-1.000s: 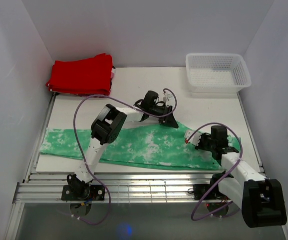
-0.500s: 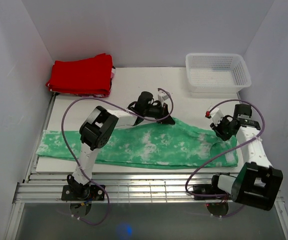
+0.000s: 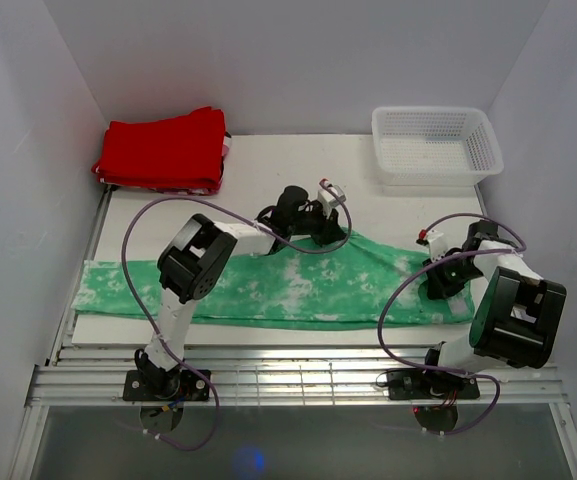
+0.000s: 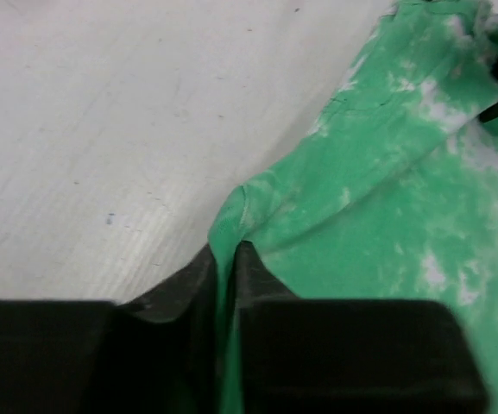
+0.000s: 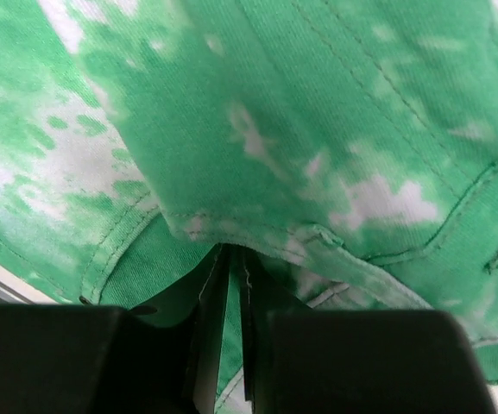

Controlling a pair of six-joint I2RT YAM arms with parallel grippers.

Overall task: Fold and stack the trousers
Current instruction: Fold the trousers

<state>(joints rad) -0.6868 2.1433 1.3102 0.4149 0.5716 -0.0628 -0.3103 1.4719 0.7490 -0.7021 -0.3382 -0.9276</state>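
The trousers (image 3: pixel 268 290) lie spread lengthwise across the near half of your white table (image 3: pixel 268 168). The folded red garment (image 3: pixel 163 150) sits at the far left corner and the white mesh basket (image 3: pixel 436 146) at the far right. Your left gripper (image 4: pixel 229 259) pinches a fold at their far edge. Your right gripper (image 5: pixel 230 263) is clamped on fabric at their right end.

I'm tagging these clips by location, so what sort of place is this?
Likely a robot lab test cell, not a home: bare white walls box in a table, an aluminium rail runs along its near edge, and green trousers lie spread out.
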